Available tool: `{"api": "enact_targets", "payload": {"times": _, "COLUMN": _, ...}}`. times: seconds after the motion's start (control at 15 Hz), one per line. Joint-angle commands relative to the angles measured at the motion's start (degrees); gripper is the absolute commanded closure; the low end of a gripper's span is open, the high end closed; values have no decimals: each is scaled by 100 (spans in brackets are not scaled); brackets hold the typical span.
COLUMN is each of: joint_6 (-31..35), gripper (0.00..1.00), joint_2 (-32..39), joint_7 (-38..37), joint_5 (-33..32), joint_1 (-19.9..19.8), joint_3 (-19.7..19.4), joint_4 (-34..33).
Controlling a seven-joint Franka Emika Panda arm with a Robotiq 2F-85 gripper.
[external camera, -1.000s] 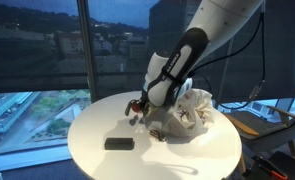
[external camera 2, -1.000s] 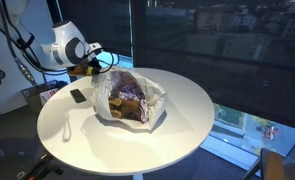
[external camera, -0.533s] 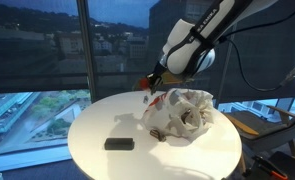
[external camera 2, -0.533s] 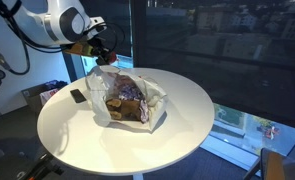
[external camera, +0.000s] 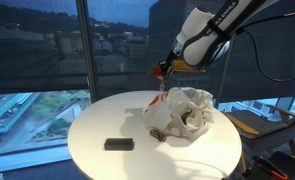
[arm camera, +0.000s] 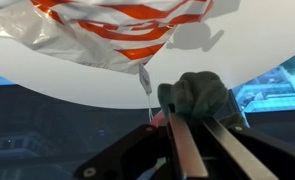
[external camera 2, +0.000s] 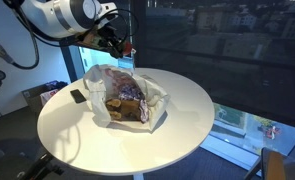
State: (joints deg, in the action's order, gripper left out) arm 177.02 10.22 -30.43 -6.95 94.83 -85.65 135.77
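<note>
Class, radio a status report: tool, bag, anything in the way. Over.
Tool shut on small plush toy, above table. Plastic bag rests on table. Black block apart, clear of it.

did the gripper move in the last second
Yes. The gripper has risen from a short way above the table, beside the bag, to well above the bag.

A round white table carries a crumpled plastic bag right of frame centre and a small black block at lower centre.
</note>
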Motion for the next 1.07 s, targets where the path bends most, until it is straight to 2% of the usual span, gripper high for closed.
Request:
{"api": "enact_targets", "payload": {"times": 0.0, "joint_6": -260, "gripper": 94, "joint_2": 423, "joint_7": -402, "joint_5": 236, "joint_1": 1423, "joint_3": -1404, "joint_4": 110}}
{"api": "enact_targets", "payload": {"times": 0.2, "joint_6": -947, "gripper": 94, "joint_2": 896, "joint_7": -380, "joint_5": 773, "joint_1": 2699, "joint_3": -2539, "joint_4": 290}}
{"api": "enact_targets", "payload": {"times": 0.33, "joint_6": -1519, "gripper": 94, "joint_2": 1452, "joint_7": -354, "joint_5": 1315, "joint_1": 3492, "joint_3": -3240, "joint_4": 491}}
{"api": "enact_targets", "payload": {"times": 0.53, "joint_6": -2463, "gripper": 95, "joint_2": 2315, "joint_7": -385, "joint_5": 1906, "joint_1": 4476, "joint_3": -4185, "joint_4": 856}}
{"api": "enact_targets", "payload": {"times": 0.67, "joint_6": -3352, "gripper": 95, "joint_2": 2916, "joint_7": -350, "joint_5": 2090, "joint_1": 5033, "joint_3": -4752, "joint_4": 1092}}
{"api": "enact_targets", "payload": {"times": 0.73, "joint_6": -3729, "gripper": 95, "joint_2": 3221, "joint_7": 5, "joint_5": 2569, "joint_1": 4525, "joint_3": -4332, "joint_4": 1028}}
{"api": "enact_targets", "payload": {"times": 0.8, "joint_6": -4140, "gripper": 94, "joint_2": 3522, "joint_7": 127, "joint_5": 2797, "joint_1": 4679, "joint_3": -4509, "joint_4": 1150}}
{"api": "enact_targets", "payload": {"times": 1.0, "joint_6": -5175, "gripper": 94, "joint_2": 4486, "joint_7": 908, "joint_5": 3662, "joint_1": 4625, "joint_3": -4699, "joint_4": 1566}}
